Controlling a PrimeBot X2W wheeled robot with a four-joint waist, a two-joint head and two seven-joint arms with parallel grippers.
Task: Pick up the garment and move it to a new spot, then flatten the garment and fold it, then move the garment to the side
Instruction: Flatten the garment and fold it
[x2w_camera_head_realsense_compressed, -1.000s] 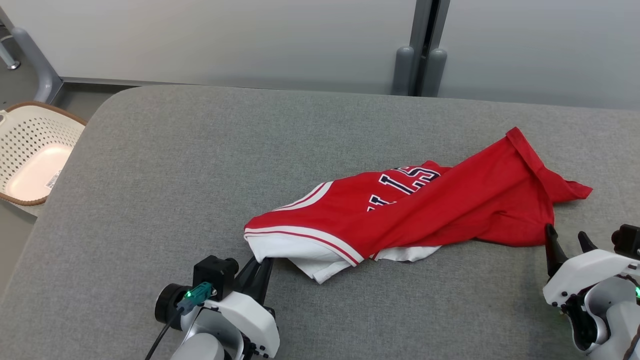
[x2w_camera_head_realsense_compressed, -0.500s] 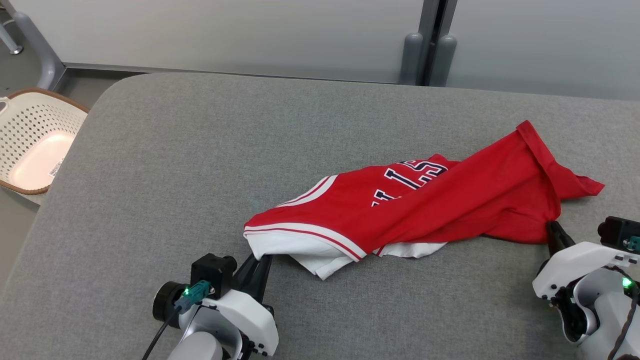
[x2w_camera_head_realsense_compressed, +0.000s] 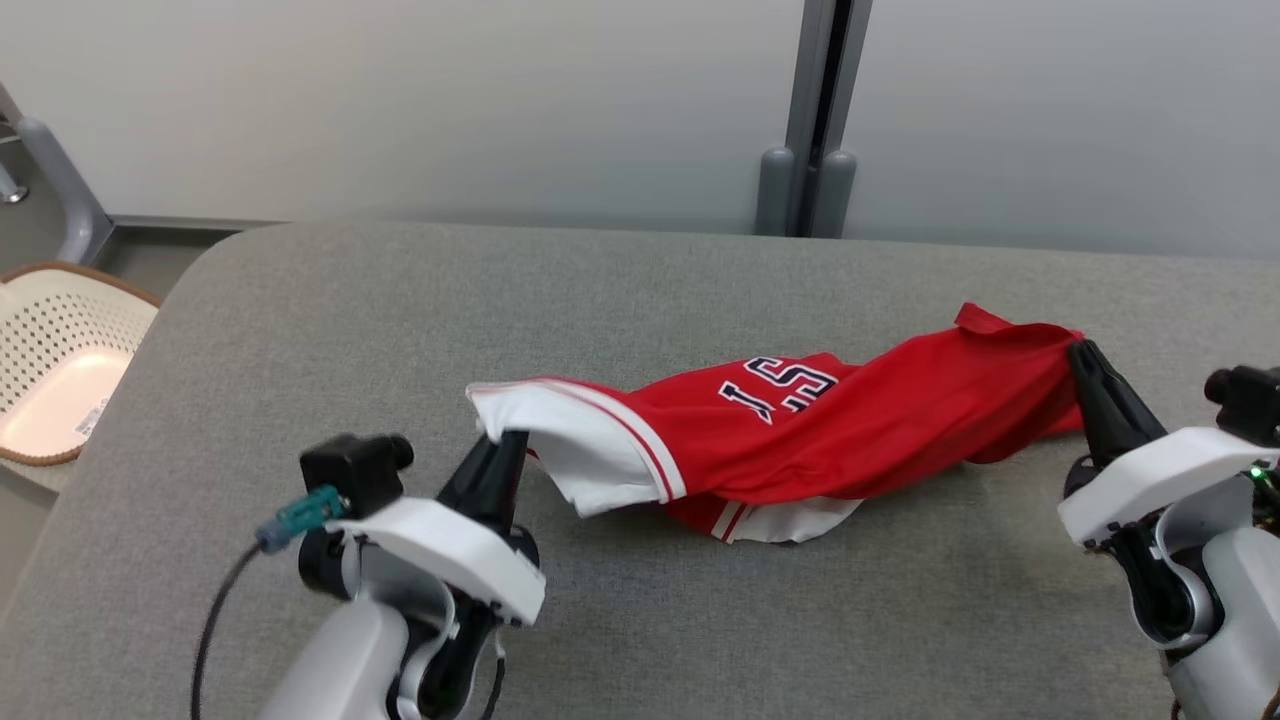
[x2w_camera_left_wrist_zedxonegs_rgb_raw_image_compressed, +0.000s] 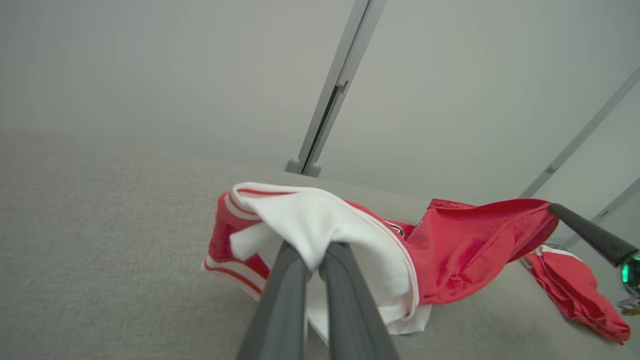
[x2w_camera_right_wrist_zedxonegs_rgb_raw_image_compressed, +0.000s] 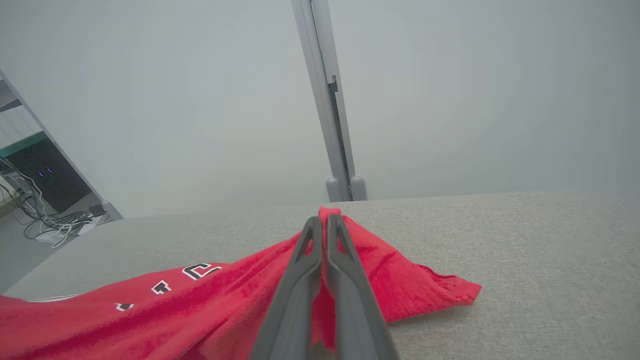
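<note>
Your left pincer (x2w_camera_head_realsense_compressed: 500, 447) pinches the garment (x2w_camera_head_realsense_compressed: 850, 420) by its white hem, your right pincer (x2w_camera_head_realsense_compressed: 1080, 356) by a red corner; the middle sags onto the desk (x2w_camera_head_realsense_compressed: 400, 320). Lifting unevenly may pull a thin bite free.

Garment (x2w_camera_head_realsense_compressed: 800, 430) on table (x2w_camera_head_realsense_compressed: 400, 330), basket (x2w_camera_head_realsense_compressed: 50, 360) left of it

Both ends up since a second ago. My left tool (x2w_camera_head_realsense_compressed: 503, 442) has risen, taking the white-trimmed end of the garment (x2w_camera_head_realsense_compressed: 860, 425) off the counter (x2w_camera_head_realsense_compressed: 350, 330). My right tool (x2w_camera_head_realsense_compressed: 1079, 352), open beside the red hem before, now pinches it and has lifted it. Cloth drawn narrower between the two. Head camera has tilted up.
</note>
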